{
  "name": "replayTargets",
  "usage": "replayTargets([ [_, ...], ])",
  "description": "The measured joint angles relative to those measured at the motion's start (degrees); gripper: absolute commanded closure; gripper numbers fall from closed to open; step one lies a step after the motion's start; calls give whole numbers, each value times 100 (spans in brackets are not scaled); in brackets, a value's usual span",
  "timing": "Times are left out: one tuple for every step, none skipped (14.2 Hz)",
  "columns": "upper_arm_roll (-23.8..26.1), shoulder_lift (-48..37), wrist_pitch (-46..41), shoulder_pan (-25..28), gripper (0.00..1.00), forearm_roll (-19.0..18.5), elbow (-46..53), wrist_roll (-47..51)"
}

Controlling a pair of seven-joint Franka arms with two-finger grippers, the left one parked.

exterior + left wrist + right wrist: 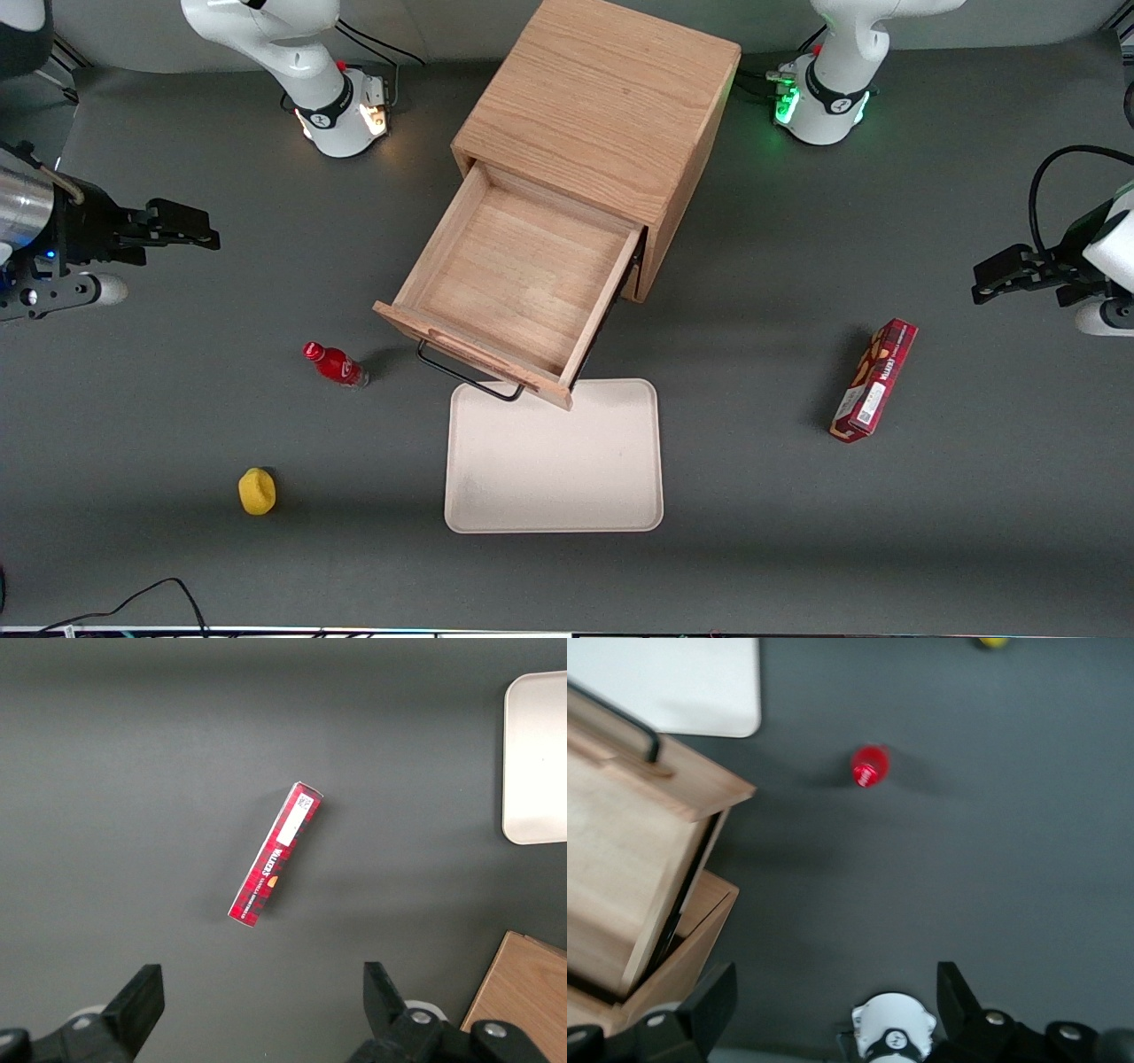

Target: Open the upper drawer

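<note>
The upper drawer (523,275) is pulled far out of the light oak cabinet (602,97), and its square wooden tray is empty. Its long black wire handle (465,377) hangs over the edge of the cream tray. My right gripper (199,228) is open and empty. It hovers above the table toward the working arm's end, well apart from the drawer. The right wrist view shows the open drawer (620,842), its handle (629,722) and the gripper (837,1010) with its jaws spread wide over bare table. The lower drawer is hidden under the upper one.
A red bottle (337,364) lies beside the drawer front and also shows in the right wrist view (868,766). A yellow object (257,491) lies nearer the front camera. A cream tray (554,461) lies in front of the drawer. A red box (873,381) lies toward the parked arm's end.
</note>
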Motion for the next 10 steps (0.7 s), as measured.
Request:
replayTargets([
  [14,-404,444,18,0,-77,-674,152],
  [28,-851,903,44,0,-128,-1358,237],
  [39,-1279,1255,62,0,-158,-1978,291],
  [38,-1659,1493,68,0,-203,-2499,328],
  [8,-1936,1637,67,0,-311,-2840,358],
  [-84,-2102,1727,64,0,-440,-3016,372],
  [-232,-2172,1778,61,0,-507,-3054,373],
  [-374,-2182,1817,52,0,-521,-3038,372],
  [-472,-2180,1862,43,0,-523,-3034,371],
  [-511,-2179,1873,41,0,-524,-3034,371],
])
